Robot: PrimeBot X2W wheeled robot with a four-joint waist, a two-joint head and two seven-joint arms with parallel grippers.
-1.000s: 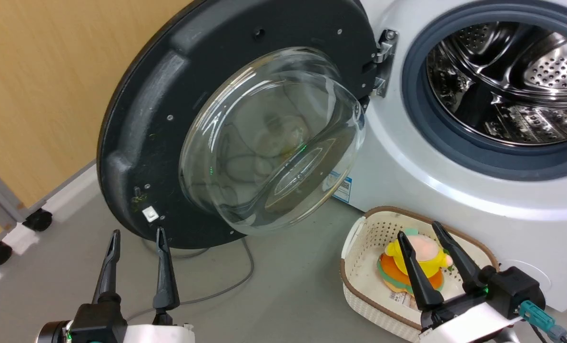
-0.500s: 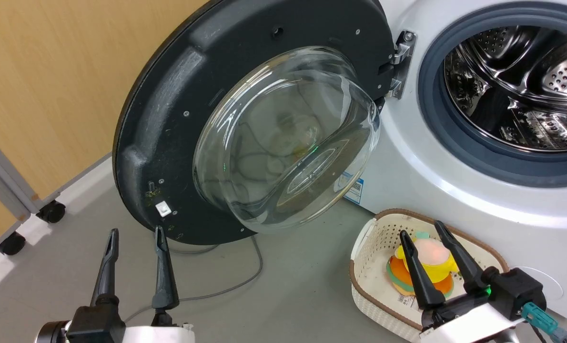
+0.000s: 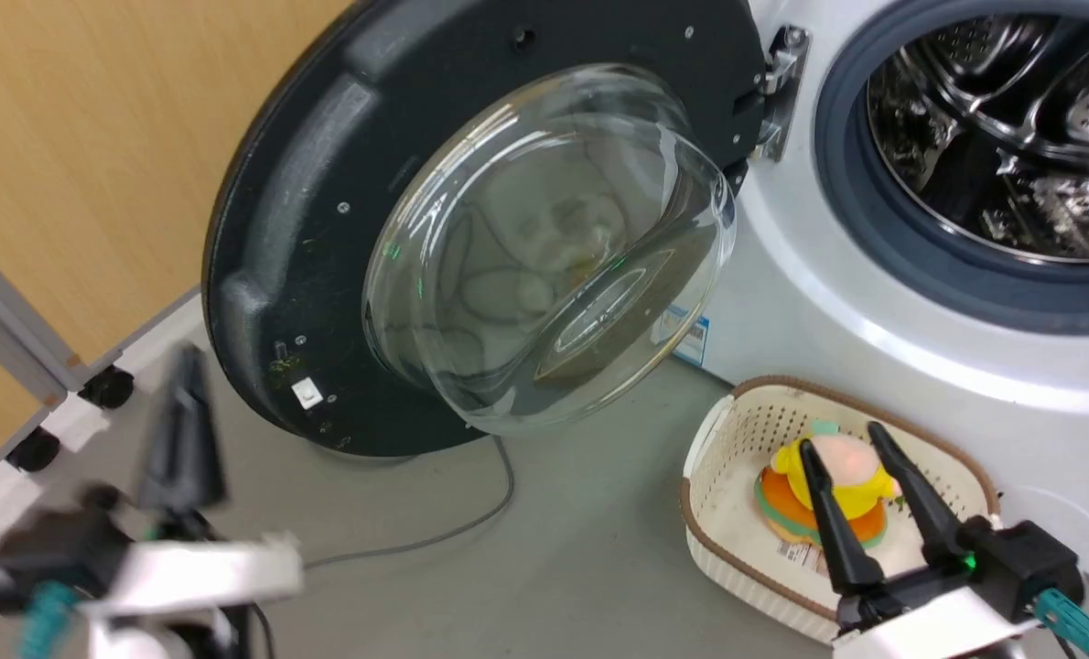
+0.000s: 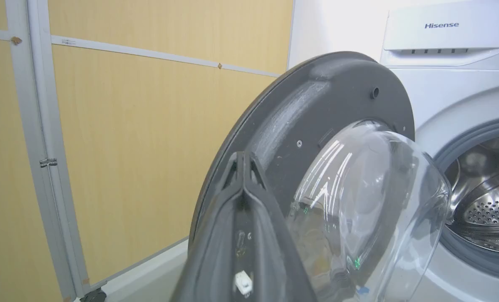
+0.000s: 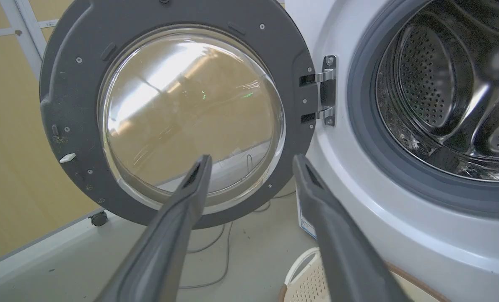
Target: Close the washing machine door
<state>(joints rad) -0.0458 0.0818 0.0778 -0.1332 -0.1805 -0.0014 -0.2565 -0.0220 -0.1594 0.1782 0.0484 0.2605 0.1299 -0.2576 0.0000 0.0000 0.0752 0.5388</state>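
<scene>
Washing machine door (image 3: 325, 210) hangs wide open, top rim cut off in the head view; left gripper (image 4: 243, 159) blurred there, jaws together; right gripper (image 3: 839, 437) jaws apart.

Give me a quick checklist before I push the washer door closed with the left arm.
1. Big round black washing machine door with clear glass bowl: wide open, metal hinge looks intact: ok.
2. Grey rubber gasket and steel drum: nothing hanging out where visible: ok.
3. Left gripper: jaws shut, near the door's free edge; contact with it: cannot tell.
4. Right gripper: jaws open, above the cream perforated basket, likely in the door's swing: not ok.
5. Basket clearing the door's lower rim: cannot tell.
</scene>
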